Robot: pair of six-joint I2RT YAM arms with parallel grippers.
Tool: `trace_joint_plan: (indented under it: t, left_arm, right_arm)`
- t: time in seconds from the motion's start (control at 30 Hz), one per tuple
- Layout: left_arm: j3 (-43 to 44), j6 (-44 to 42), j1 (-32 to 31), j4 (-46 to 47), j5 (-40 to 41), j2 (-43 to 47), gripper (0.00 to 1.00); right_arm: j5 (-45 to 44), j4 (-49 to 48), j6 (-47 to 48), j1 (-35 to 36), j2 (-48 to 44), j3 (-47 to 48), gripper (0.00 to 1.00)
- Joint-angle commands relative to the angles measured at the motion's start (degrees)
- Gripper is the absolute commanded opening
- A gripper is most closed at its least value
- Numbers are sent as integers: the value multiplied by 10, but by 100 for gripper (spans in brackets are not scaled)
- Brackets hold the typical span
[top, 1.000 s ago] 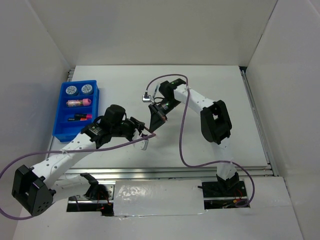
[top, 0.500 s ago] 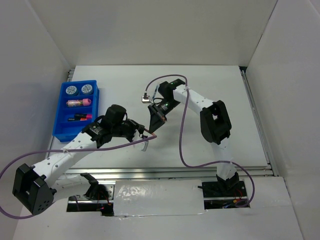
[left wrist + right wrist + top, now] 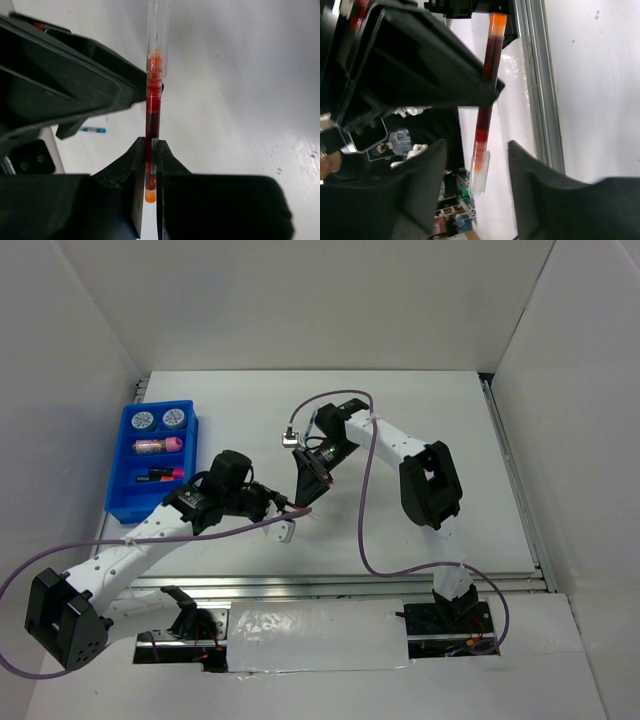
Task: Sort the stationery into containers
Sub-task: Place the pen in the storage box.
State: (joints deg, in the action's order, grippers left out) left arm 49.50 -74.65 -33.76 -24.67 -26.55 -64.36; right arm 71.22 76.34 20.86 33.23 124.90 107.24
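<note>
The table (image 3: pixel 450 440) under me is a flat white surface, matte and a little scuffed where my left wrist camera looks down on it. Aluminium rails (image 3: pixel 400 585) run along its near edge and up its right side. At the far left the bright blue divided tray (image 3: pixel 115 506) sits flat on it, close to the left edge. Out on the bare white, well apart from the tray, lies a thin blue pen (image 3: pixel 93 130), or so I take it: most of it is hidden.
</note>
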Motion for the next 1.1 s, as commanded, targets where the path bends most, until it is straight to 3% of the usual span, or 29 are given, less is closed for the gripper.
trace_joint_plan:
  t: [0.0,0.2,0.3,0.4,0.5,0.6,0.8,1.07]
  left_arm:
    - [20,21,31,-36,-52,22,0]
    - [40,-12,160,-155,-107,56,0]
    - [61,-57,294,-211,-123,53,0]
    - [115,-172,402,-315,-153,3,0]
    - [194,-281,554,-425,-164,-88,0]
    - [274,-356,641,-473,-156,-174,0]
    - [285,-500,709,-446,-77,-222,0]
    - [279,-499,705,-379,-26,-276,0]
  right_arm:
    - [19,63,-6,-13,-24,17,62]
    - [8,26,-44,-93,-65,22,65]
    - [-32,17,-43,-138,-76,21,65]
    - [-45,-2,-45,-166,-94,-4,64]
    - [-53,-10,-39,-175,-105,-28,64]
    - [-57,-1,-24,-173,-106,-37,63]
    - [-56,-8,-26,-172,-106,-48,62]
    - [-57,-12,-22,-166,-105,-60,61]
